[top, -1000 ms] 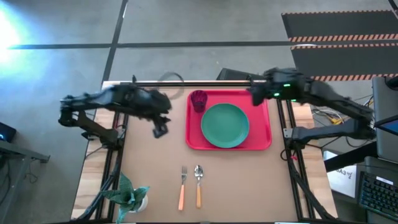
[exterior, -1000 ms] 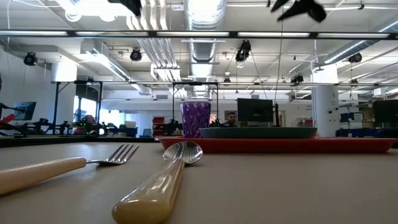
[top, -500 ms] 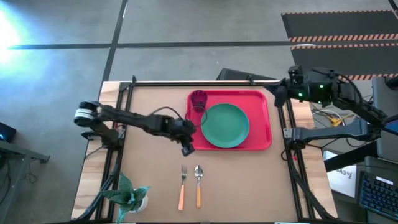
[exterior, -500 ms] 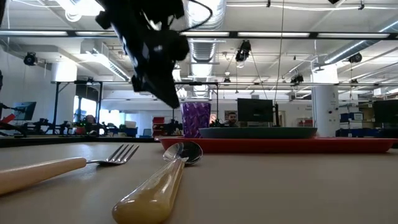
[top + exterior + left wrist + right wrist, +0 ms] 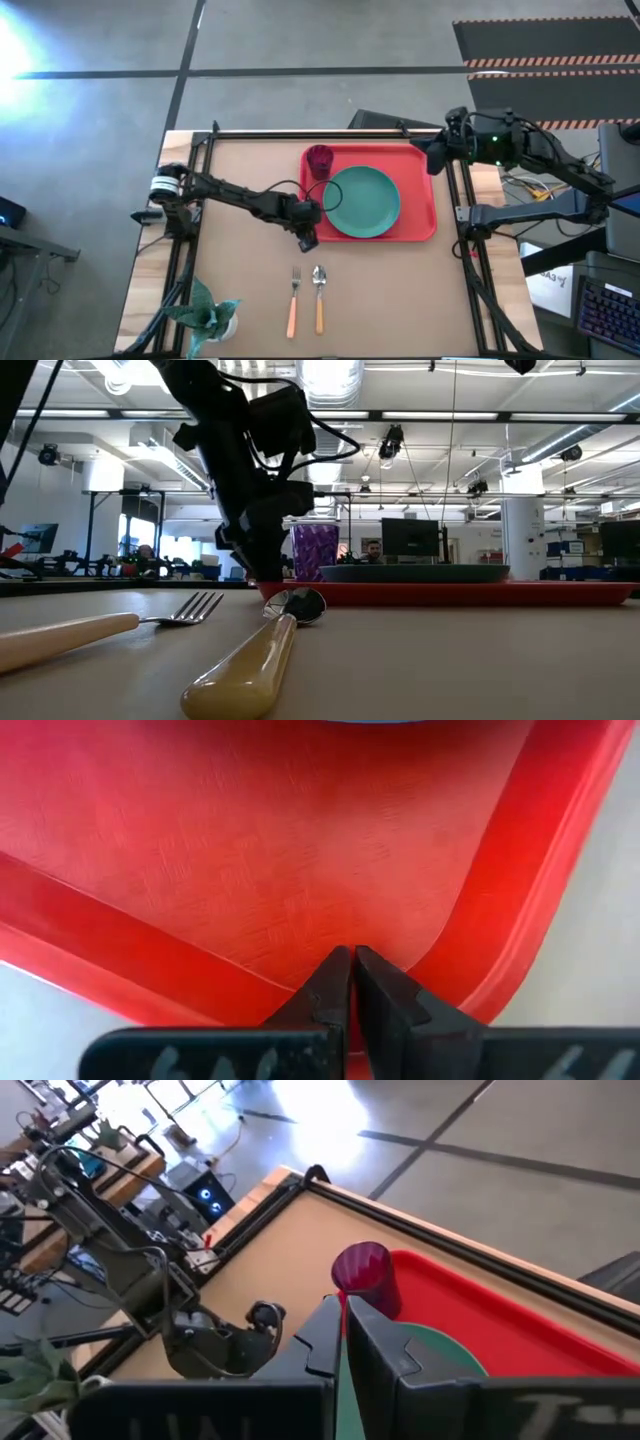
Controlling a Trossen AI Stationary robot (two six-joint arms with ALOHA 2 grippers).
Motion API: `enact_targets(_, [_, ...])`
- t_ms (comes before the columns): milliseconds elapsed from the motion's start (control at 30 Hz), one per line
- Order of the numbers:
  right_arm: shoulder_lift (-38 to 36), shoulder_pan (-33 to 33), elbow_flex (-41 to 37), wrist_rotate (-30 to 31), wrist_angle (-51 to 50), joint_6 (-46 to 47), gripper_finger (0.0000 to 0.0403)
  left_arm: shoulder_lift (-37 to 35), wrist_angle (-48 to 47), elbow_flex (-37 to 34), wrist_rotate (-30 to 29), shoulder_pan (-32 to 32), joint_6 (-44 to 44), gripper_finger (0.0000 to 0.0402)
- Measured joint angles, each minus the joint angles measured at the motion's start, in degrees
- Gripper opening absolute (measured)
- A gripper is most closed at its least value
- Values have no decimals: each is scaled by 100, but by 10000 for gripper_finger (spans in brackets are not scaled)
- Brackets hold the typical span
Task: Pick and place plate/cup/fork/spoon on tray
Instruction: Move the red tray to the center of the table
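Note:
The red tray [image 5: 420, 226] lies at the table's far right. On it rest the teal plate [image 5: 361, 201] and, in its far left corner, the purple cup [image 5: 319, 160]. The fork [image 5: 294, 300] and the spoon [image 5: 319, 297] lie side by side on the table near its front edge, handles toward that edge. My left gripper [image 5: 308, 238] is shut and low at the tray's near left corner [image 5: 440, 950]. My right gripper [image 5: 430, 156] is shut and hangs high over the tray's far right corner. My left gripper's shut fingertips [image 5: 335, 970] point down at a slant onto the rim of the tray's near left corner [image 5: 300, 992]. I cannot tell whether they touch the rim.
A pale green potted plant [image 5: 210, 314] stands at the table's near left corner. A bare brown tabletop [image 5: 240, 270] lies between the tray and the cutlery. Black frame rails [image 5: 190, 240] run along the table's left, right and far sides.
My left gripper has swept from the table's far left toward the tray and come down at the tray's near left corner. My right gripper has risen a little over the tray's far right corner. The dishes and cutlery have stayed put.

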Motion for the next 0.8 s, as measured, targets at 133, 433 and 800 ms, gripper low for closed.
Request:
enact_targets(133, [-6, 0, 0, -9, -2, 7, 9, -111, -496, -11, -28, -2, -138, 0])
enact_targets(433, [-41, 0, 0, -11, -2, 43, 9, -147, -1242, -11, -15, -240, -768, 0])
enact_targets(800, [-41, 0, 2, -11, -11, 46, 9, -144, -1284, -33, 180, -857, -1584, 0])
